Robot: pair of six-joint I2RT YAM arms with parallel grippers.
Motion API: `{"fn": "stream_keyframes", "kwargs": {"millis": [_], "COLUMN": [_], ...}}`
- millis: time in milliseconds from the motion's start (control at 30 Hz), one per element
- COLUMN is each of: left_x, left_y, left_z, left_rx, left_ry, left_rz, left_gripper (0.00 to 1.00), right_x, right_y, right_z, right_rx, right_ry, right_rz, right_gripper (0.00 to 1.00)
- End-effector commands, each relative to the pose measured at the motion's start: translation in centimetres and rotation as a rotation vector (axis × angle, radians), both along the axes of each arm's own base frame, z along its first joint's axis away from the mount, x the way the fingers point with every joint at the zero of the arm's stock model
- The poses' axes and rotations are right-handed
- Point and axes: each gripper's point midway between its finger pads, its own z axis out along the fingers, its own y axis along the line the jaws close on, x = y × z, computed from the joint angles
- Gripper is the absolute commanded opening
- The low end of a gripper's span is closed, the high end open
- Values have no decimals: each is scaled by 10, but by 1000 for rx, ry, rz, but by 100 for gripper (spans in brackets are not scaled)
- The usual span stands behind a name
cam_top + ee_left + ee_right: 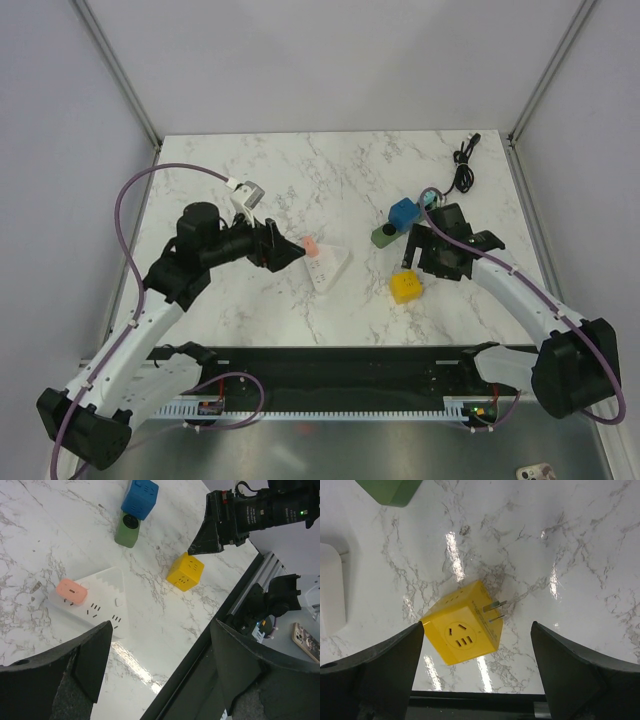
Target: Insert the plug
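Right pincer (476, 627) first: spread wide, pinching nothing, hanging over the table. Right under it in the wrist view, between the two dark fingers (375, 675), a yellow cube-shaped plastic plug (462, 635), not touched by either finger. Lying on the white marble table top (300, 170), near the front edge on the right half. Two flat metal pins (495, 611) sticking out sideways from one face. Another face, with socket holes, turned up toward the camera.

Past the yellow plug, farther from the front edge, a dark green plastic block (383, 236). Sitting on its middle, a blue plastic cube (403, 213) with holes in its top. Farther back still, near the far right corner, a curled black cable (463, 165).

Left pincer (160, 630) next: also spread wide, with nothing between its fingers. Held above the table and pointing across toward the right arm. Just beside its tip in the top view, a white plastic power strip (107, 600), lying flat around the middle of the table. Sitting on one end of the strip, a small pink plug (71, 591). Open slots on the other end, closer to the yellow plug.

Well apart from each other: the yellow plug and the white strip, with bare marble between them.
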Motion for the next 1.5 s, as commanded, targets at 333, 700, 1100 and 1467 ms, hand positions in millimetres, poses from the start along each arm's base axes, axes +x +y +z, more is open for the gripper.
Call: {"fn": "stream_keyframes", "kwargs": {"millis": [333, 700, 1100, 1467], "left_x": [-3, -9, -14, -15], "left_y": [-4, -4, -14, -13], "left_z": [-9, -4, 15, -1], "left_rx": [62, 36, -53, -51], "left_ry": [-24, -8, 115, 187], "left_rz": [-47, -44, -44, -12], "left_gripper": [86, 86, 86, 85], "right_x": [-13, -14, -17, -7], "right_y": [21, 30, 38, 59], "right_z": [-14, -14, -27, -1], "right_rx": [-63, -161, -170, -63], "right_ry": [16, 20, 64, -29], "right_rz": [167, 226, 283, 315], "right_gripper": [91, 89, 85, 36]}}
